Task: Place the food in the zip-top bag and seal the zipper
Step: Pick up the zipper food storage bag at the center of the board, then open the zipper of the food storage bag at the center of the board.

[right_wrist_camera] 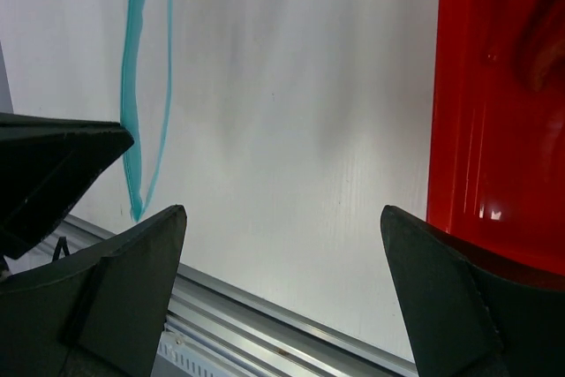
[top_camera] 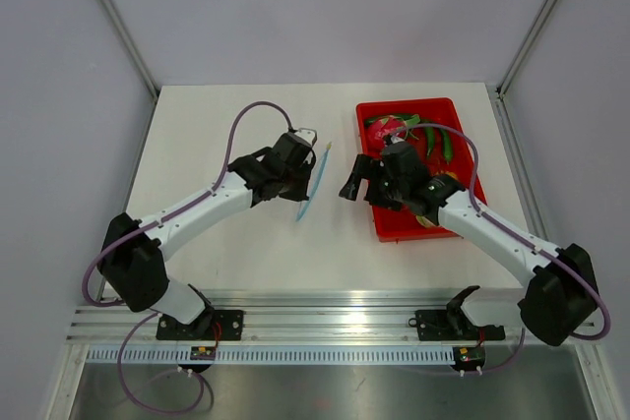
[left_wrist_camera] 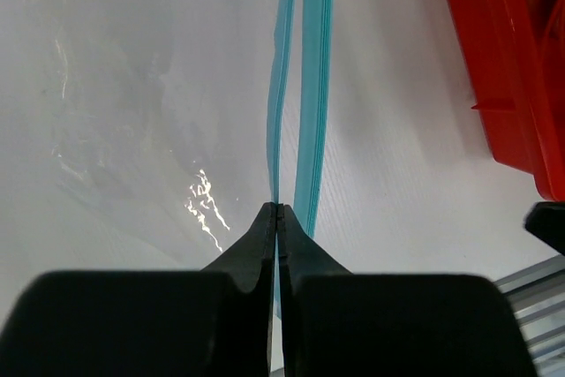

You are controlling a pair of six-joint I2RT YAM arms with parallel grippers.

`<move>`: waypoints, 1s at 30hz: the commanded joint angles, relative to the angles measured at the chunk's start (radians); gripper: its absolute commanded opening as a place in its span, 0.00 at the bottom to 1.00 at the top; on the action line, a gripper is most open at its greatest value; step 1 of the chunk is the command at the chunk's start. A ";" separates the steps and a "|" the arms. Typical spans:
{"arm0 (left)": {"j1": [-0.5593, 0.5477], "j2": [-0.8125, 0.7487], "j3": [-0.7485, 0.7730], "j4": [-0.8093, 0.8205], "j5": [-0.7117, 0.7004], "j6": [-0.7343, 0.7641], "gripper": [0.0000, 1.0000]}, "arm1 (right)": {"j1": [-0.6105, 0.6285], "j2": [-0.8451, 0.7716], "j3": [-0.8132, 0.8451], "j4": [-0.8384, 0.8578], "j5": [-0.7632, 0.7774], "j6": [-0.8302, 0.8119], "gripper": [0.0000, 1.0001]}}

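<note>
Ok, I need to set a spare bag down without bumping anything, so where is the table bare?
Bare table lies far left, beyond the left arm, and at the near edge, in front of the zip-top bag. It is crowded between that bag, pinched by the left claw, and the red tray, where the open right claw hangs.

You see bright, even light from above, with only soft shadows on the table [top_camera: 246, 243]. Glare sparkles on the zip-top bag [left_wrist_camera: 205, 205] and glints on the red tray [right_wrist_camera: 490, 211].
</note>
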State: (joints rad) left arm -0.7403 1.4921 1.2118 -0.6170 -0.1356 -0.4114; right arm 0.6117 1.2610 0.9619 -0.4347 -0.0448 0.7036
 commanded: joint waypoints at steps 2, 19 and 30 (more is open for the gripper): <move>0.002 -0.036 0.038 -0.013 0.065 -0.036 0.00 | 0.037 0.060 0.087 0.096 0.002 0.042 0.99; 0.028 -0.076 0.058 -0.036 0.120 -0.052 0.00 | 0.048 0.281 0.189 0.188 -0.059 0.033 0.86; 0.032 -0.096 0.052 -0.047 0.110 -0.046 0.00 | 0.054 0.319 0.179 0.235 -0.064 0.053 0.81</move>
State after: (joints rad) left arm -0.7147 1.4441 1.2289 -0.6651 -0.0360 -0.4534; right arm 0.6495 1.6035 1.1179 -0.2508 -0.0994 0.7422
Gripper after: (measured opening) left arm 0.004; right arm 0.813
